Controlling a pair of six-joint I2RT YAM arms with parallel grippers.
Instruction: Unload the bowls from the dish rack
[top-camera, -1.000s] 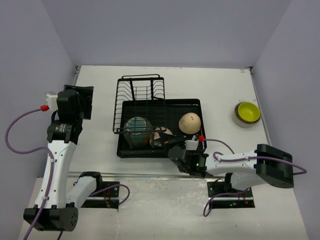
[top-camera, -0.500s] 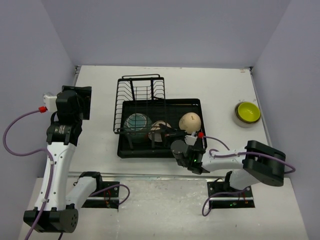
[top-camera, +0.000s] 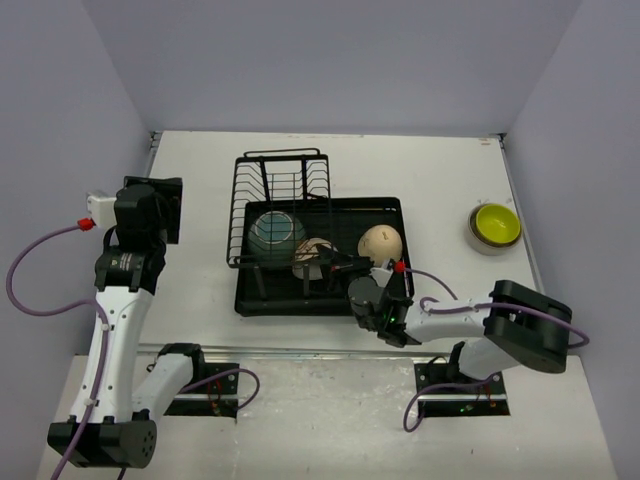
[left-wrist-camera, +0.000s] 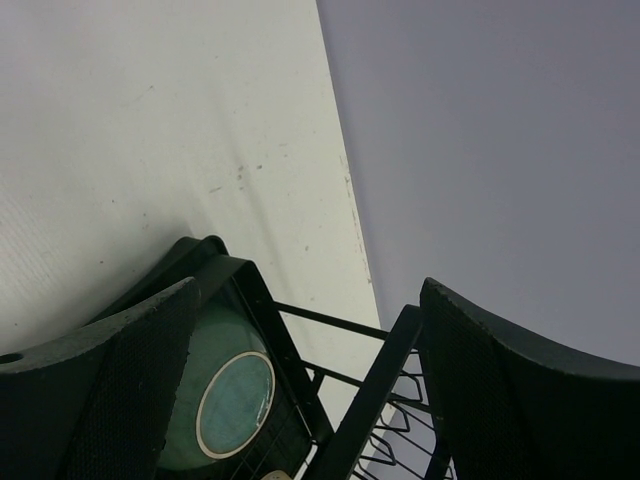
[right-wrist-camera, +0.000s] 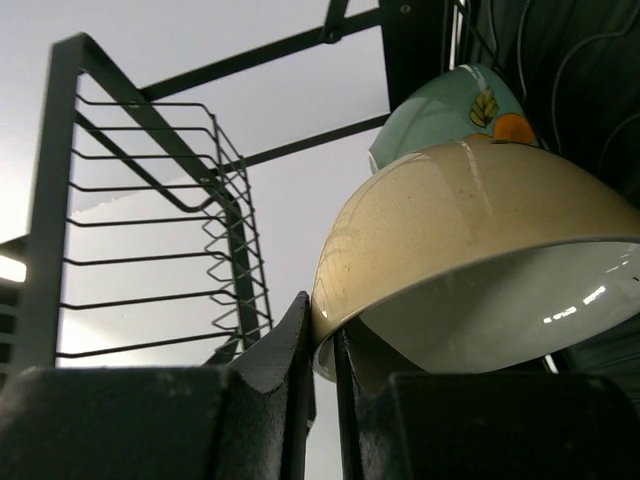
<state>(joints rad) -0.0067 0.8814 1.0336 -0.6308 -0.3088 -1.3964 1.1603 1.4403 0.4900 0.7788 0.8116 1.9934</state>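
While tilted over the dish rack (top-camera: 350, 215), beige bowl (right-wrist-camera: 470, 220) rim-pinched in right hand (right-wrist-camera: 323, 335).

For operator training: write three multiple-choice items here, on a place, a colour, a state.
1. The yellow-green bowl is: A inside the dish rack; B on the table, right of it; C held aloft.
2. The right gripper's pinched bowl is: A teal; B cream; C yellow-green.
3. The left gripper is: A shut on a bowl; B shut, empty; C open, empty.
Answers: B, it sits far right of the rack; B, the clamped rim is cream; C, wide-apart fingers, nothing between.
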